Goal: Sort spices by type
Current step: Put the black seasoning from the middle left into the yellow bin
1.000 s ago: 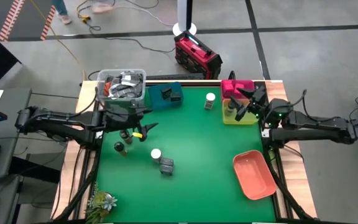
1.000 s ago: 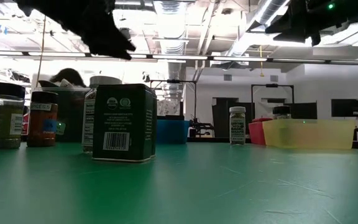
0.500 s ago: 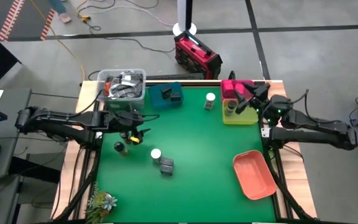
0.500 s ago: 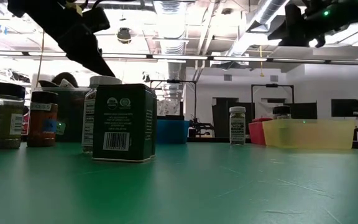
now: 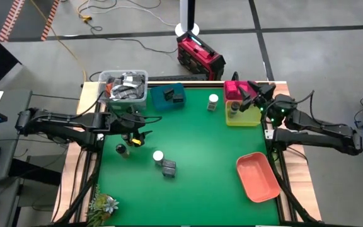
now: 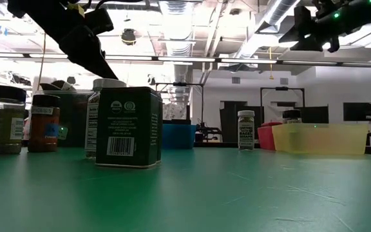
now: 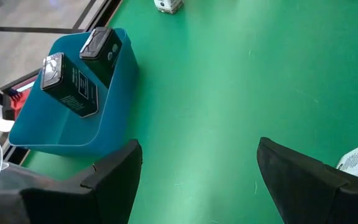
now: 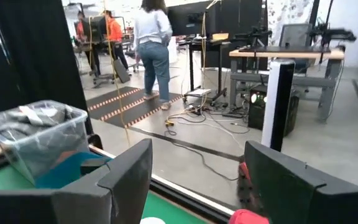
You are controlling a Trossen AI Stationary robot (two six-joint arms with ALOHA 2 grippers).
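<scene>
Near the table's left side stand two dark-lidded jars (image 5: 123, 149), a white-capped jar (image 5: 158, 156) and a dark tin (image 5: 168, 168). My left gripper (image 5: 142, 135) hangs open above the mat beside them, tipped downward, with nothing between its fingers (image 7: 199, 146). Two more dark tins (image 7: 73, 81) lie in the teal tray (image 5: 169, 96). Another white-capped jar (image 5: 213, 102) stands alone on the mat. One dark-lidded jar (image 5: 234, 110) is in the yellow tray (image 5: 244, 116). Magenta-pink boxes (image 5: 237, 87) are behind it. My right gripper (image 5: 246, 99) is open and level above those trays.
A clear tub of grey clutter (image 5: 123, 86) stands at the far left corner and a salmon tray (image 5: 257, 176) at the near right. A plant sprig (image 5: 103, 203) lies at the near left edge. Bare green mat lies in the middle. People stand in the room beyond.
My left gripper has tipped downward over the mat and then kept still. My right gripper has swung toward the table's far edge, from over the yellow tray toward the magenta boxes. Both stay open. No spice has moved.
</scene>
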